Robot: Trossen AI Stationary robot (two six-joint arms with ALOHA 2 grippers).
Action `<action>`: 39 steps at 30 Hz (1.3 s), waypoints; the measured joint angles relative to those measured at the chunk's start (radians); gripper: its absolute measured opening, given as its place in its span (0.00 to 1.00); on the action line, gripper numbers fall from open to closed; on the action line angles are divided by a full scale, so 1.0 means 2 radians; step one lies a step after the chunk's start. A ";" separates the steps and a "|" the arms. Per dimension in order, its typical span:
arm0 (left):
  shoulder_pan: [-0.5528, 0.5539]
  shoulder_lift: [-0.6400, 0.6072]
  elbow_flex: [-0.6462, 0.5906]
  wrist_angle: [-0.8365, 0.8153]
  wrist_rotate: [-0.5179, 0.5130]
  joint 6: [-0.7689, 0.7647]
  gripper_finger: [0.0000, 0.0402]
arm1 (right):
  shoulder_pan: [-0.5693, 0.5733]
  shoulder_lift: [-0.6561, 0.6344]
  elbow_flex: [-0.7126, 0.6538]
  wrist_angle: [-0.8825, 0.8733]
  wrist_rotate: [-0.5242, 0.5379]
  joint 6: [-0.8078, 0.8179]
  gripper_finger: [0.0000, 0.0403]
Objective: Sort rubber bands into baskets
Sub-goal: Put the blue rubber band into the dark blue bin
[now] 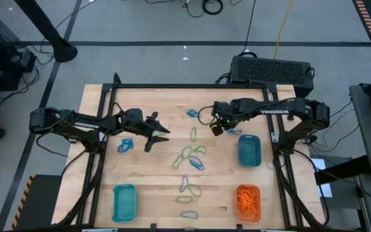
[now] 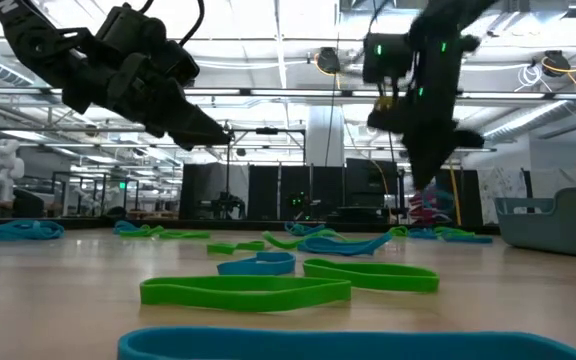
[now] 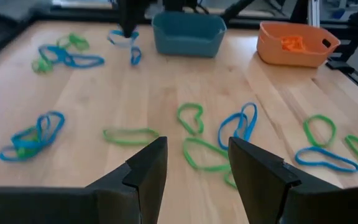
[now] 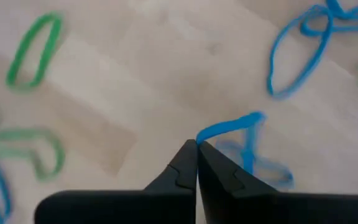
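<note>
Loose rubber bands (image 1: 187,158) are scattered down the table's (image 1: 153,174) middle strip, leaving bare wood between that strip and the left teal basket (image 1: 124,201). The right teal basket (image 1: 249,150) and orange basket (image 1: 248,202) occupy the right side, with open wood between them. The left gripper (image 1: 160,133) hangs above the surface near the strip's upper left.

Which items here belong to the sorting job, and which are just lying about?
Job: thin blue elastic rubber band pinched by right gripper; loose green and blue bands; teal plastic basket; orange plastic basket.
Lying about: black perforated box; floor cables.
</note>
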 joint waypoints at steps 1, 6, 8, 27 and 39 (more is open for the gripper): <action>0.000 0.000 0.000 0.005 0.000 0.005 0.44 | 0.012 -0.002 0.014 -0.020 0.004 0.006 0.00; -0.010 0.002 0.000 0.034 0.000 0.007 0.44 | 0.080 -0.015 0.085 -0.099 0.007 0.055 0.00; -0.018 0.002 0.000 0.035 0.000 0.007 0.44 | 0.109 -0.020 0.100 -0.125 0.012 0.083 0.00; -0.038 0.002 0.000 0.073 0.001 -0.006 0.44 | 0.234 -0.033 0.005 -0.209 0.022 0.251 0.00; -0.038 0.002 0.000 0.076 0.001 -0.002 0.44 | 0.233 -0.033 -0.063 -0.194 0.019 0.274 0.00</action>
